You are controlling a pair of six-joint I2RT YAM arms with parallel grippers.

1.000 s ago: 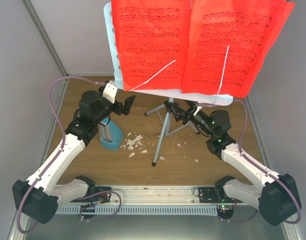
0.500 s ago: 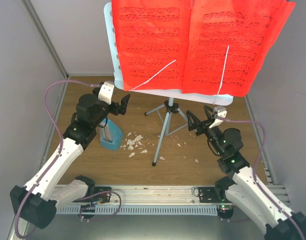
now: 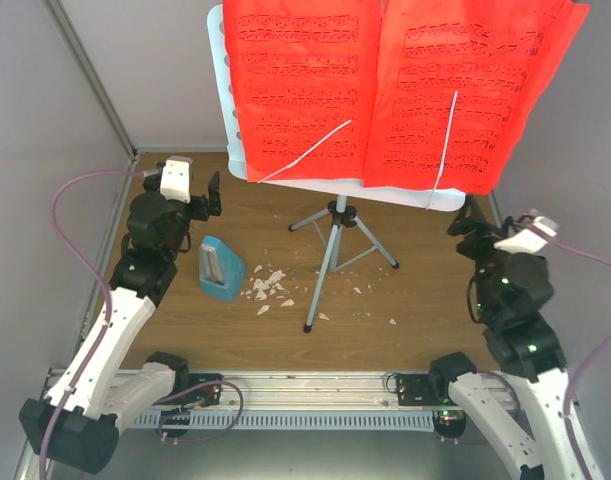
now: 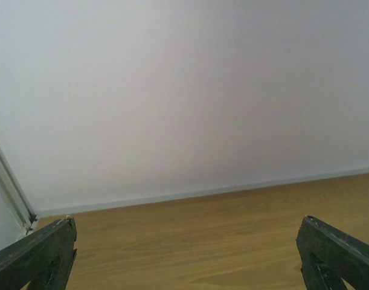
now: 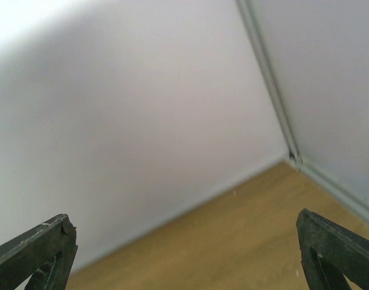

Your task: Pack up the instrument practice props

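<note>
- The left arm point(image 3: 135, 270) was lifted up by the left wall, and its jaws pointed at the back wall point(image 4: 184, 90).
- The left jaws were wide apart. In the left wrist view one fingertip point(image 4: 36, 257) sat in each low corner, with only wall and worktop point(image 3: 415, 290) between them.
- The right arm point(image 3: 515, 300) was lifted up by the right wall, and its jaws pointed at the back corner.
- The right jaws were wide apart too. Their fingertips point(image 5: 36, 251) sat in the low corners of the right wrist view, and nothing was held.
- The stand point(image 3: 330, 260) stood on its three legs in the middle of the worktop, between the two sets of jaws and apart from both.
- The red pages point(image 3: 300, 80) lay open on the stand's plate, higher than both sets of jaws.
- In the top view the low right corner of the plate looked close to the right jaws, but I cannot tell if it really was.
- The blue box point(image 3: 219, 270) stood on the worktop behind the left jaws, nearer the arm bases and not touching them.
- Small white scraps point(image 3: 267, 288) lay just beside the box, on the stand's side, well apart from both jaws.
</note>
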